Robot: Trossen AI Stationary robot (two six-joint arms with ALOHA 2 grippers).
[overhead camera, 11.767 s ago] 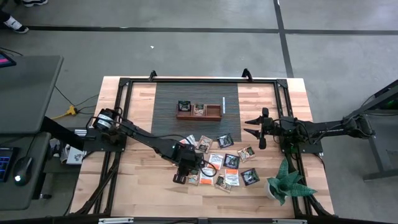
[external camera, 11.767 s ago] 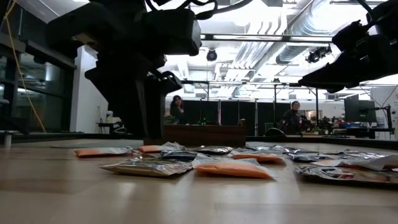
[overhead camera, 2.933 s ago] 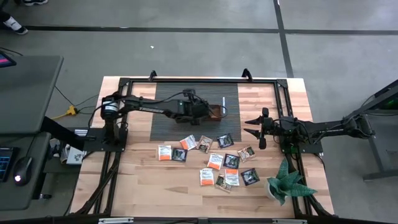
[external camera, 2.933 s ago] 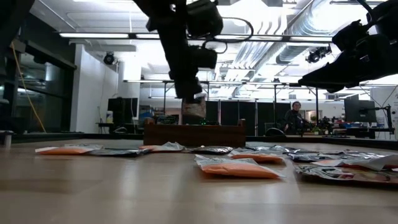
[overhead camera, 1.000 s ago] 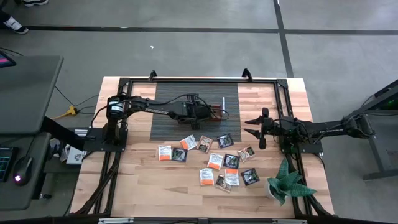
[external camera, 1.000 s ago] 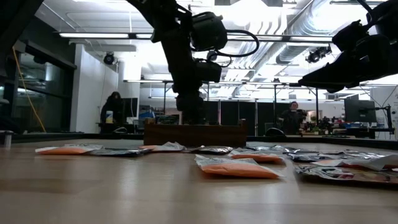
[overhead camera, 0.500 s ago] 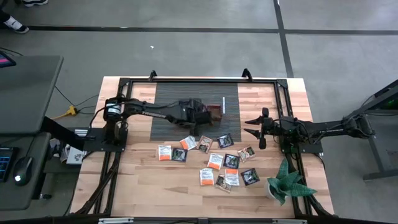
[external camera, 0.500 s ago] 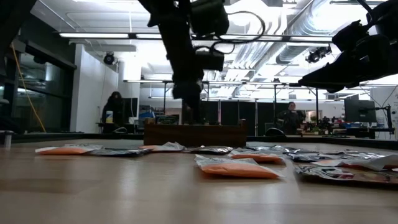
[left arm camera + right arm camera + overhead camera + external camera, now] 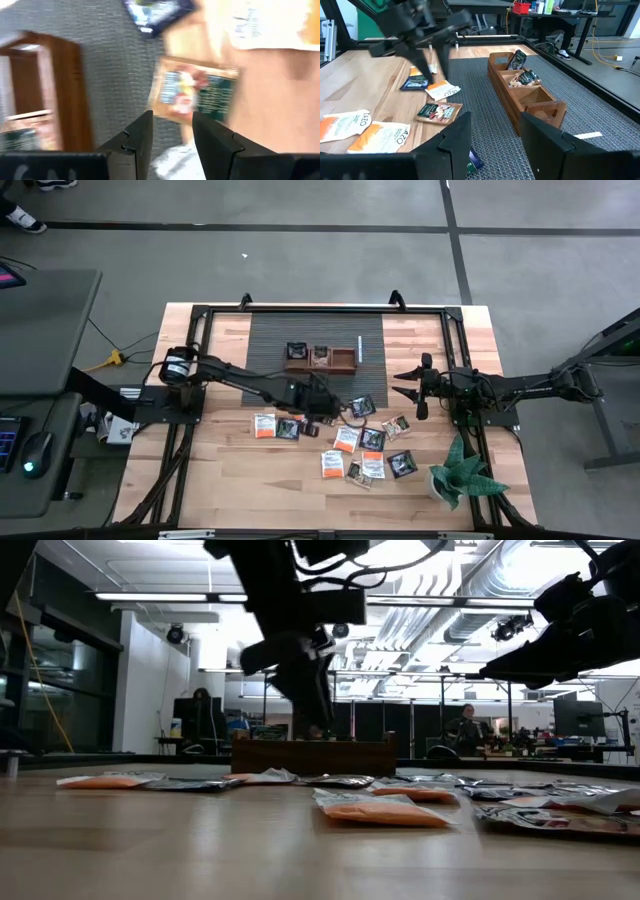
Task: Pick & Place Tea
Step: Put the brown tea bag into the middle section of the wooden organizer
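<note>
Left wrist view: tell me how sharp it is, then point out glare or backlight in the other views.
Left wrist view: smeared by motion, the sachet and tray both blurred. Low view: bright ceiling lights turn the left arm into a silhouette. Right wrist view: tray sharp, left arm blurred. High view: evenly lit, no glare.

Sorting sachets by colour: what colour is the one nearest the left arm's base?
Orange and white sachet; high view shows it best.
</note>
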